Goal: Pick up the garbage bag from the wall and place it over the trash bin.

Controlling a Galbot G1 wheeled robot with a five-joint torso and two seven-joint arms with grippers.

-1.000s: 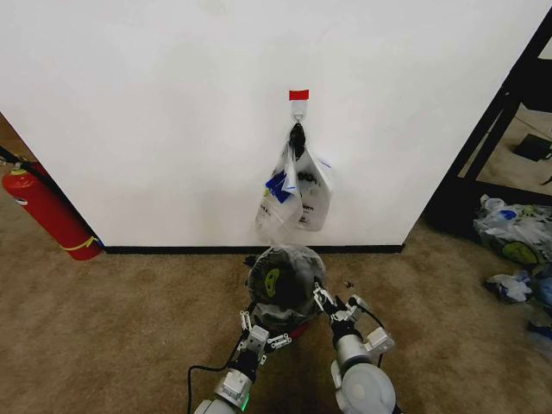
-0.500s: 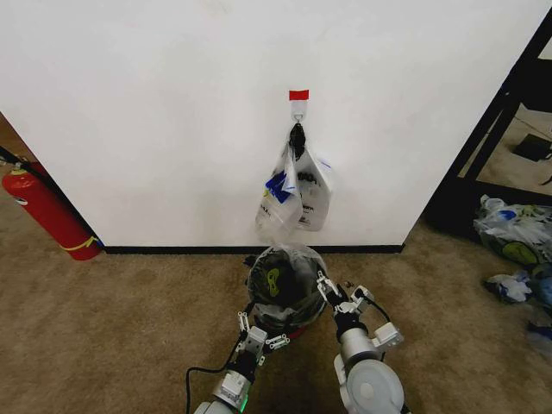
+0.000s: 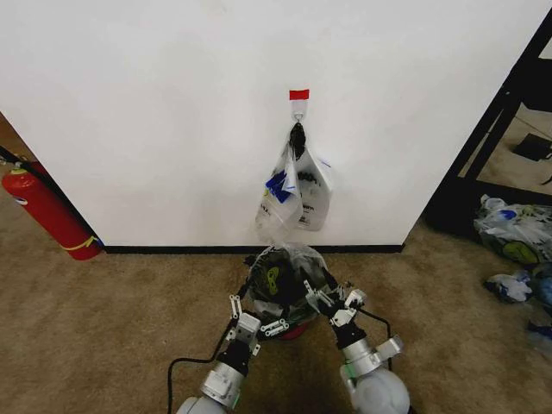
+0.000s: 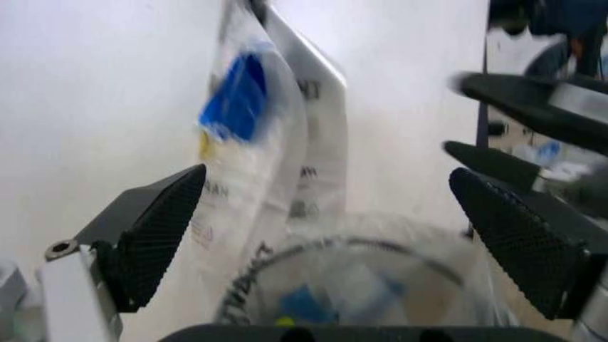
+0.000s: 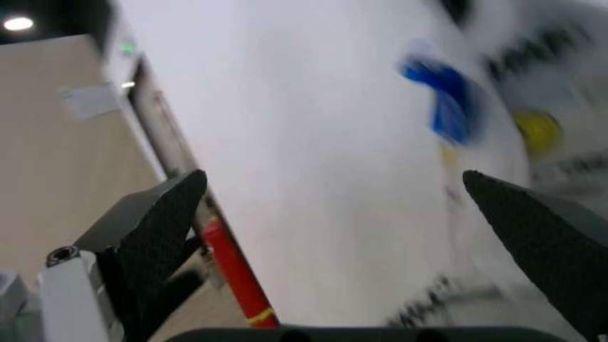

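A: Where are the arms sitting?

B: Low in the centre of the head view, both reaching up toward the bin (image 3: 285,285). The left gripper (image 3: 241,316) is hovering at the bin's lower left side with its fingers spread wide; in its wrist view the two pads (image 4: 156,235) are standing far apart with nothing between them. The right gripper (image 3: 335,304) is lying at the bin's lower right, fingers likewise wide, empty in its own wrist view.

A: Different from a second ago?

B: Yes. The left gripper has risen at the bin's front, and the right one has swung round, its wrist now angling rightward. The bag (image 3: 289,278) over the bin looks much the same.

A: And the bag itself?

B: It is draped over the bin's mouth, just below centre frame, its yellow-green logo facing up on the left side. The bin is standing on the carpet (image 3: 129,310) close to the wall (image 3: 172,112).

A: Anything readable?

B: Dark letters are showing on the bunch of bags (image 3: 295,197) hanging from the hook (image 3: 298,108) under the red tape (image 3: 298,94), above centre, but I cannot make them out. An extinguisher (image 3: 47,211) is leaning at the left edge.
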